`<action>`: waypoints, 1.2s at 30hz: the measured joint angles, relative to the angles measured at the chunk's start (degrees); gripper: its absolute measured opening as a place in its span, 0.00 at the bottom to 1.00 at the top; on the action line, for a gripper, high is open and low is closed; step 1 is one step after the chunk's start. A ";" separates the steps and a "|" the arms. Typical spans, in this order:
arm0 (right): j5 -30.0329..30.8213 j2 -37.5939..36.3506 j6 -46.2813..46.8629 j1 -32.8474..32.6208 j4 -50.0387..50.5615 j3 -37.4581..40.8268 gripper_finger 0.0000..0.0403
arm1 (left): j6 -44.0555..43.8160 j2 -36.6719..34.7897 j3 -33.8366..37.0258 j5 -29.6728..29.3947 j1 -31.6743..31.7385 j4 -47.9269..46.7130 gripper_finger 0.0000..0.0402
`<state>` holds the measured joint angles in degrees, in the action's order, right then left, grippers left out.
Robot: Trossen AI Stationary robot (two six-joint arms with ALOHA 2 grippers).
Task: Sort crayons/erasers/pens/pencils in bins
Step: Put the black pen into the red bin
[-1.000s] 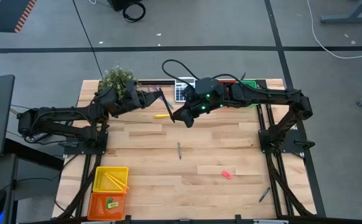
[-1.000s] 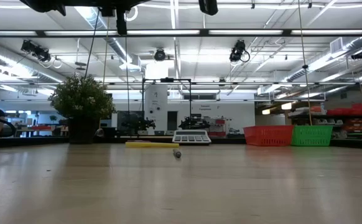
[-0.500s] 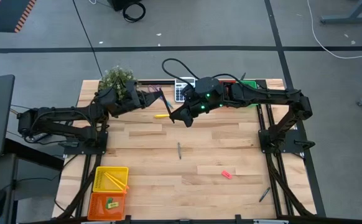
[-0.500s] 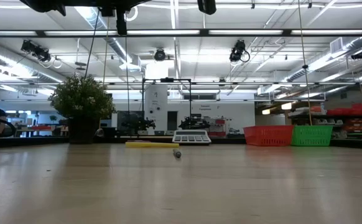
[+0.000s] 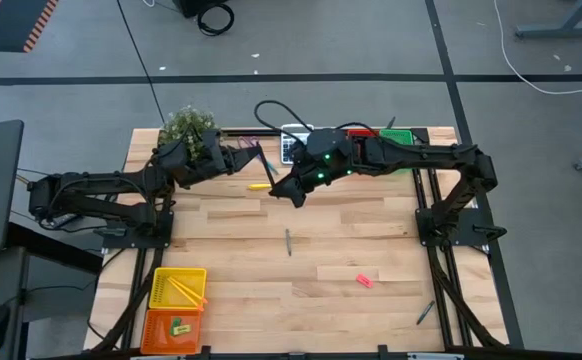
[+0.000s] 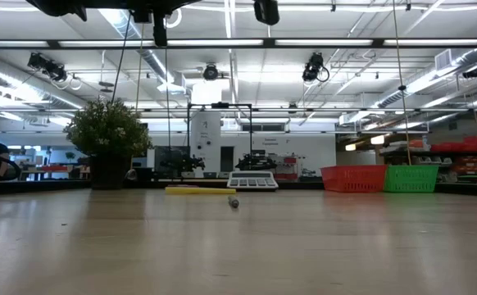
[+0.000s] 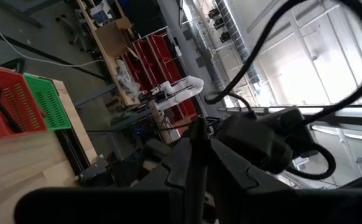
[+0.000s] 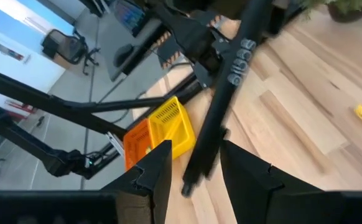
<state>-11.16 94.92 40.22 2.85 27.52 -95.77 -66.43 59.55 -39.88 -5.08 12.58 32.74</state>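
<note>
My left gripper (image 5: 259, 156) is raised above the table's far middle and shut on a black pen (image 8: 231, 74). My right gripper (image 5: 279, 188) faces it from the right. Its open fingers (image 8: 150, 171) stand on either side of the pen's free end without touching it. A yellow pen (image 5: 260, 186) lies on the table below them. Nearer lie a grey pen (image 5: 288, 241), a pink eraser (image 5: 364, 281) and a dark pen (image 5: 426, 312). The yellow bin (image 5: 178, 287) holds pencils. The orange bin (image 5: 174, 327) holds a green eraser. My left gripper pinches the black pen (image 7: 198, 134) between its two fingers, coming roughly level from the table's left. The pen lies across the fingers and is lifted clear of the table. Its long free part (image 8: 203, 149) slants down between my right gripper's fingers.
The red bin (image 6: 353, 178) and the green bin (image 6: 411, 178) stand at the far right, partly under my right arm. A grey calculator (image 5: 293, 145) and a potted plant (image 5: 189, 128) stand along the far edge. Bare wood lies in the middle and near right.
My right gripper has crept a little toward the table's left, closer to the left gripper and the pen, with its fingers as wide apart as before. My left gripper and the pen have kept still.
</note>
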 joint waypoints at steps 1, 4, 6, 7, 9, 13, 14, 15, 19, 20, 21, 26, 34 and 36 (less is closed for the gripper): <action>-0.11 0.20 0.02 -0.01 -0.38 0.00 0.35 | 0.01 0.00 0.00 0.00 0.00 0.10 0.12; 0.18 0.21 -0.08 -0.02 -0.59 0.00 0.35 | 0.01 0.00 0.00 0.00 0.00 -0.16 0.11; 0.81 0.12 -0.16 0.00 -0.78 0.00 0.35 | 0.01 0.00 0.00 0.00 0.00 -0.25 0.11; 0.79 0.10 -0.14 0.02 -0.93 0.00 0.35 | 0.01 0.00 0.00 0.00 0.00 -0.27 0.12; 0.79 -0.01 -0.30 0.02 -0.93 0.00 0.35 | -0.01 -0.01 0.00 0.02 -0.01 -0.41 0.12; 0.59 -0.10 -0.56 0.02 -0.91 -0.01 0.35 | -0.03 -0.02 0.00 0.09 -0.02 -0.41 0.13; 0.57 -0.10 -0.56 0.01 -0.91 0.00 0.34 | -0.03 -0.02 0.00 0.07 -0.02 -0.41 0.13; 0.60 -0.10 -0.56 -0.01 -0.91 0.00 0.33 | -0.03 -0.02 0.00 0.12 -0.02 -0.38 0.12; 0.61 -0.10 -0.56 -0.02 -0.91 0.00 0.29 | -0.07 -0.02 0.00 0.17 -0.02 -0.36 0.11; 0.61 -0.10 -0.56 -0.02 -0.91 0.00 0.27 | -0.07 -0.02 0.00 0.17 -0.02 -0.34 0.11; 0.63 -0.10 -0.54 -0.02 -0.91 0.00 0.26 | -0.07 -0.04 0.00 0.17 -0.02 -0.32 0.12; 0.79 -0.10 -0.82 0.00 -0.77 0.00 0.22 | 0.21 -0.09 -0.07 0.17 -0.04 -0.12 0.13; 0.79 -0.10 -1.06 0.02 -0.74 -0.01 0.21 | 0.23 -0.09 -0.07 0.15 -0.04 -0.16 0.13; 0.79 -0.10 -1.07 0.02 -0.77 0.00 0.21 | 0.21 -0.09 -0.07 0.13 -0.02 -0.19 0.14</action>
<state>-10.37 94.83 39.14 2.87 26.75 -95.77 -66.22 59.46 -39.94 -4.95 12.56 32.56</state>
